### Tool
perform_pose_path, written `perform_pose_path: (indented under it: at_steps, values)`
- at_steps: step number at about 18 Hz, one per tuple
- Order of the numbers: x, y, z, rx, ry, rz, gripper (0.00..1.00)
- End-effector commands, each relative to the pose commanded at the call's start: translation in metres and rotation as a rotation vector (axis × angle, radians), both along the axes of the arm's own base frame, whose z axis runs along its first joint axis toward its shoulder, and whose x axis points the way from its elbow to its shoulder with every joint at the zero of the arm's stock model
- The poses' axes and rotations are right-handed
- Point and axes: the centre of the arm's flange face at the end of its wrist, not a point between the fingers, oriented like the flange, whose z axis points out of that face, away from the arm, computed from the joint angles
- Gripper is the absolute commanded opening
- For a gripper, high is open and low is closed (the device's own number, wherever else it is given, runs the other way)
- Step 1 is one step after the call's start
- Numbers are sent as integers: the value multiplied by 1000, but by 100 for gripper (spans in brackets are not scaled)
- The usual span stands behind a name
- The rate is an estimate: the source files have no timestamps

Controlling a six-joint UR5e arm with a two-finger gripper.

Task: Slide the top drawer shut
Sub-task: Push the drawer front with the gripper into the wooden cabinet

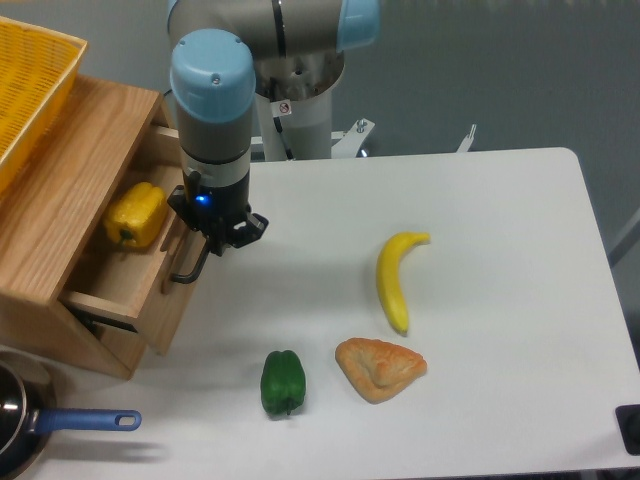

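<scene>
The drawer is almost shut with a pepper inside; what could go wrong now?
1. The yellow pepper sits just outside the edge of the cabinet top. If it stands too tall, it may catch on that edge and jam the drawer.
2. The pincer is at the handle, near the cabinet. Pushing on at an angle could bring the wrist against the wood or make the pincer slip off the bar.

Two peppers (135,214) (282,381), one banana (394,277), one pastry (380,368)
</scene>
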Motion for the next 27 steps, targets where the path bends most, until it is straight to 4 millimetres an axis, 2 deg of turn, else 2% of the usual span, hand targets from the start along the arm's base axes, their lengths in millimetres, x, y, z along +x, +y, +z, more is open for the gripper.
perform_pose_path:
  at_steps: [13,27]
  values:
    - [38,13,-1,-4,-7,-59,16]
    - [53,20,4,30,-50,-68,16]
